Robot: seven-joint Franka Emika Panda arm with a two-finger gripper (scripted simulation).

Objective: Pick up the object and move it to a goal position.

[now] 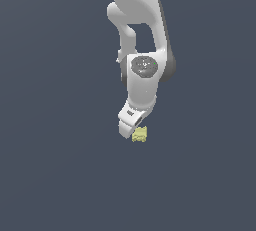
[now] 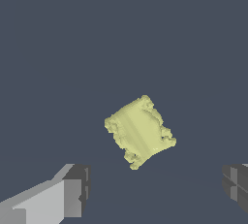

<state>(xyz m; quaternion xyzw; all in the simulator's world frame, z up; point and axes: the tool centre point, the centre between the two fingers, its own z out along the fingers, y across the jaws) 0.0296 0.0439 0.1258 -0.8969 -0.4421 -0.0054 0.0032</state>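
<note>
The object is a small pale yellow lumpy block with notched edges, lying on the flat dark grey floor. In the exterior view it sits right at the lower tip of my white gripper, partly tucked behind it. The wrist view shows the object turned at an angle, ahead of the gripper. The fingers stand wide apart, one at each side of the picture, and neither touches the block. The gripper is open and holds nothing.
The white arm reaches down from the top of the exterior view to the gripper. Around the block there is only plain dark grey floor, with no other objects or edges in sight.
</note>
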